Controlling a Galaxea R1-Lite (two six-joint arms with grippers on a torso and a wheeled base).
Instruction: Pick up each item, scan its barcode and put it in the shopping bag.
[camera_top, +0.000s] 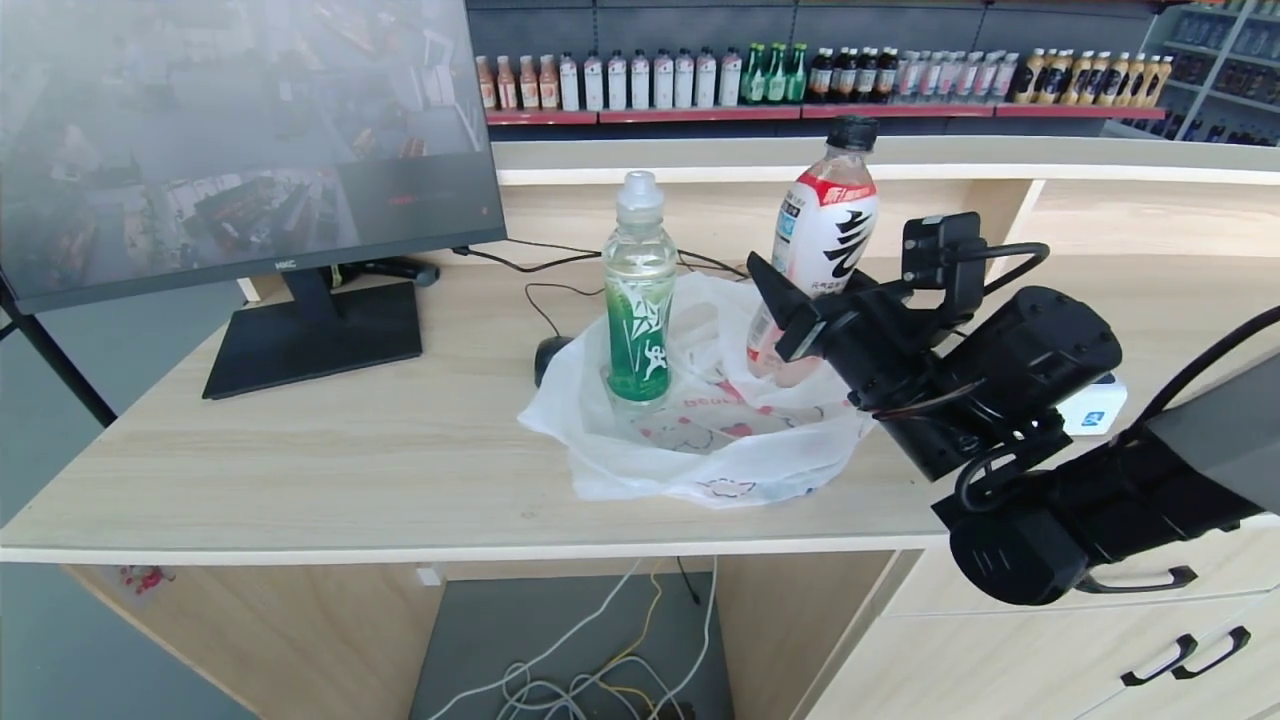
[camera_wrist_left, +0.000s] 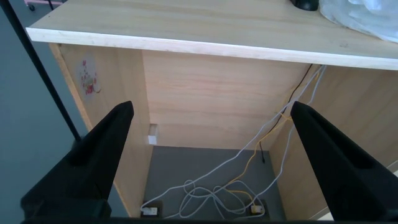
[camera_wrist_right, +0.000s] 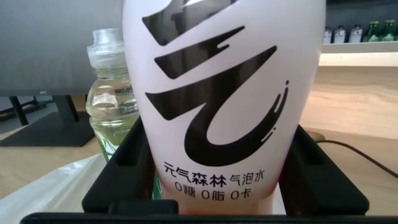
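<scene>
Head view: your right gripper (camera_top: 790, 320) is clamping the pink bottle (camera_top: 825, 235) low on its body, jaws closed around it. The bottle is leaning slightly and its base is hanging over the open shopping bag (camera_top: 720, 450) on the counter (camera_top: 300, 450). I can't tell whether the base is touching the bag floor. The green bottle (camera_top: 638, 300) is standing upright inside the bag, just beside the pink one. A monitor (camera_top: 240, 130) is sitting well to the left, a mouse (camera_top: 548, 355) behind the bag, and a white box (camera_top: 1095, 408) to the right.

Left wrist view: your left gripper (camera_wrist_left: 211, 155) is hanging in front of the counter edge, jaws spread wide and holding nothing, facing the cables (camera_wrist_left: 230, 186) under the desk.

Right wrist view: the pink bottle is sitting square between the fingers, with the green bottle close behind it.

Risks, as I'm judging them:
- If you're releasing with that lean, the bottle is likely tipping over, since the bag gives no side support.
- If you're drifting left on the way down, you're knocking the green bottle.
- The loose bag rim may be folding under the base.
- If you're lowering the left arm blind, you're risking a hit on the counter edge.
</scene>
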